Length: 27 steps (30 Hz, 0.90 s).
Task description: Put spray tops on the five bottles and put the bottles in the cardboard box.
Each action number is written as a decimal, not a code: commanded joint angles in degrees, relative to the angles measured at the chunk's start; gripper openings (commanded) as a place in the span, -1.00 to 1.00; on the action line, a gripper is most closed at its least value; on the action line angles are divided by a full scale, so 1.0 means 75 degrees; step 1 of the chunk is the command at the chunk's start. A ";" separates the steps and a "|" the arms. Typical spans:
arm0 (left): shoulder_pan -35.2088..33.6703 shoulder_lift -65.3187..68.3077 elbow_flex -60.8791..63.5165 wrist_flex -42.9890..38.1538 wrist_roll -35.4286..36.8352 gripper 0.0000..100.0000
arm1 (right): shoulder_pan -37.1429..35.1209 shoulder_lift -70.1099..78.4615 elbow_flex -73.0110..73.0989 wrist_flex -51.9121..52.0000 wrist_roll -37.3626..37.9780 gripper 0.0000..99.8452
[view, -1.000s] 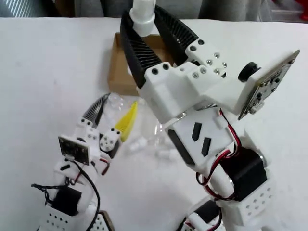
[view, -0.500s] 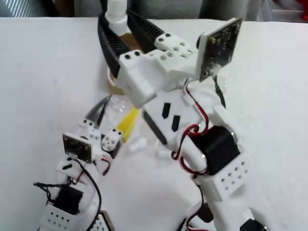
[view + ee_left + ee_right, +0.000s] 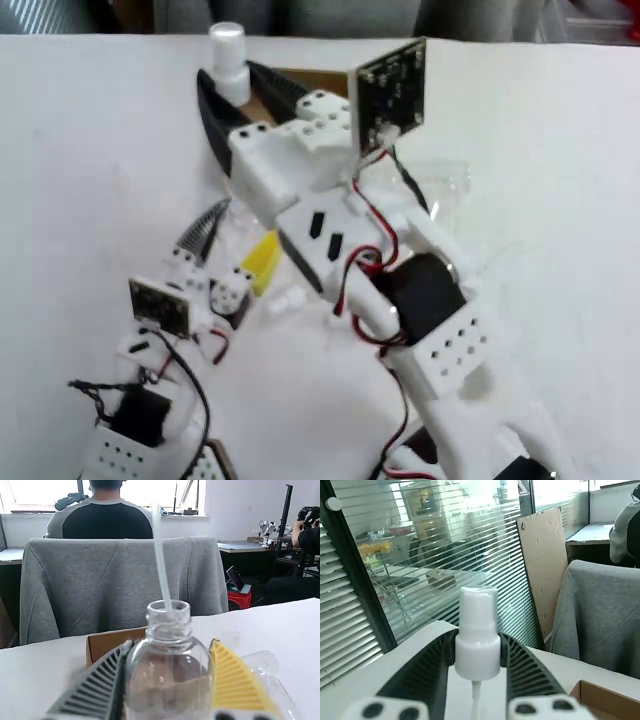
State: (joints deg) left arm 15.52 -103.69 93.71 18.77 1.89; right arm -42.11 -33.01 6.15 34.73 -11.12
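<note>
My right gripper point(image 3: 230, 76) is shut on a white spray top point(image 3: 228, 52), held upright above the table in front of the cardboard box point(image 3: 305, 78). In the right wrist view the spray top point(image 3: 478, 640) sits between the black fingers with its tube hanging down. My left gripper point(image 3: 238, 226), with one grey and one yellow finger, is shut on a clear bottle point(image 3: 169, 675) standing upright. The spray top's thin tube point(image 3: 160, 555) dips into the bottle's open neck. The cap itself is well above the neck.
The cardboard box point(image 3: 107, 641) stands just behind the held bottle. Another clear bottle point(image 3: 261, 664) lies on the table beside it. A loose white spray top point(image 3: 290, 298) lies near the left arm, and clear bottles point(image 3: 445, 188) lie behind the right arm.
My right arm has swung left and lower with the spray top, bringing it over the bottle in the left gripper. The left arm has stayed put.
</note>
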 commanded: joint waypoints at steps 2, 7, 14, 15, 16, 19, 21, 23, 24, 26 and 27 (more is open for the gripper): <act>0.0053 -0.0170 -0.0070 -0.0211 -0.0047 -0.81 | -0.0018 -0.0287 0.0023 -0.0170 -0.0047 -0.97; 0.0041 -0.0170 -0.0070 -0.0211 -0.0047 -0.81 | -0.0006 -0.0287 0.0293 -0.0135 -0.0047 -0.97; 0.0041 -0.0170 -0.0070 -0.0199 -0.0047 -0.81 | -0.0006 -0.0791 0.1149 -0.0182 -0.0047 -0.97; 0.0041 -0.0170 -0.0070 -0.0199 -0.0047 -0.81 | -0.0006 -0.0908 0.1289 -0.0193 -0.0047 -0.97; 0.0041 -0.0170 -0.0070 -0.0199 -0.0047 -0.81 | -0.0006 -0.0990 0.1430 -0.0193 -0.0047 -0.97; 0.0041 -0.0170 -0.0070 -0.0199 -0.0047 -0.81 | -0.0006 -0.1201 0.1922 -0.0193 -0.0047 -0.97; 0.0041 -0.0170 -0.0070 -0.0199 -0.0047 -0.81 | -0.0029 -0.1307 0.2297 -0.0311 -0.0059 -0.97; 0.0041 -0.0170 -0.0070 -0.0199 -0.0047 -0.81 | -0.0029 -0.1412 0.2743 -0.0768 -0.0059 -0.97; 0.0041 -0.0170 -0.0070 -0.0199 -0.0047 -0.81 | -0.0018 -0.1495 0.2989 -0.1049 -0.0059 -0.97; 0.0041 -0.0170 -0.0070 -0.0199 -0.0047 -0.81 | -0.0041 -0.1659 0.3552 -0.1623 -0.0059 -0.97; 0.0041 -0.0170 -0.0070 -0.0199 -0.0047 -0.81 | -0.0053 -0.1741 0.3821 -0.1893 -0.0059 -0.97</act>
State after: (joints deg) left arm 15.60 -103.69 93.71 18.77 1.89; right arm -42.20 -43.21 31.74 26.29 -11.12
